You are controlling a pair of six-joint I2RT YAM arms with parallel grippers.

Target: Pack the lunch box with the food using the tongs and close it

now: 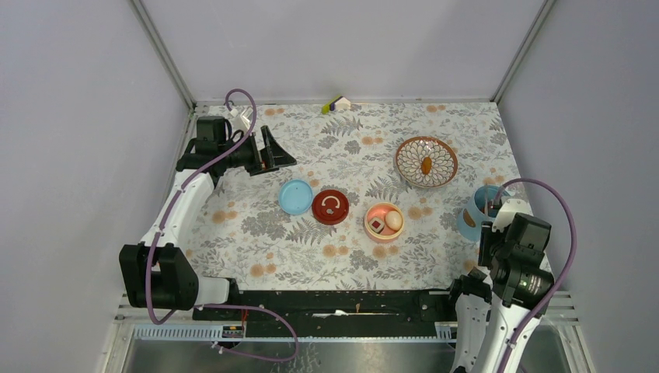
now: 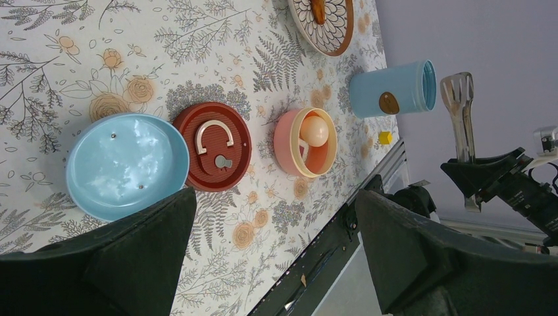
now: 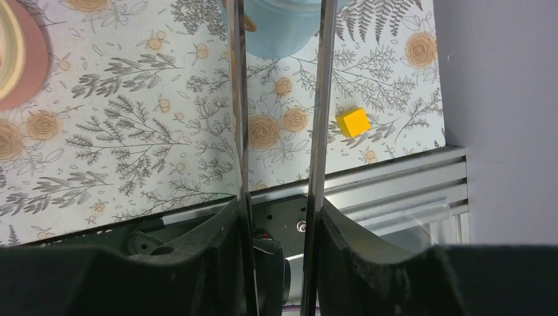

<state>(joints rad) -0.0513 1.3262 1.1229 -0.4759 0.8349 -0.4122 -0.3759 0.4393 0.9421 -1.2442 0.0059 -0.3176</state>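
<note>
Tongs (image 2: pixel 458 99) are held tight in the right gripper (image 3: pixel 276 217), by the right edge of the table (image 1: pixel 311 124), just beside the blue shell (image 1: pixel 470 217) standing upright. The left gripper (image 2: pixel 274 197) is wide open and holds nothing. The pink bowl (image 1: pixel 367 223) sits mid-table with the white egg (image 1: pixel 394 220) inside.

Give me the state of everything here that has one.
pink bowl: upright, open, egg and dark chunk inside
blue shell: upright, uncovered
blue disc: lying flat, apart
red lid: flat, handle up
patterned dish: holds one orange-brown piece
tongs: arms apart, empty
right gripper: gripping tongs
left gripper: open, empty
</note>
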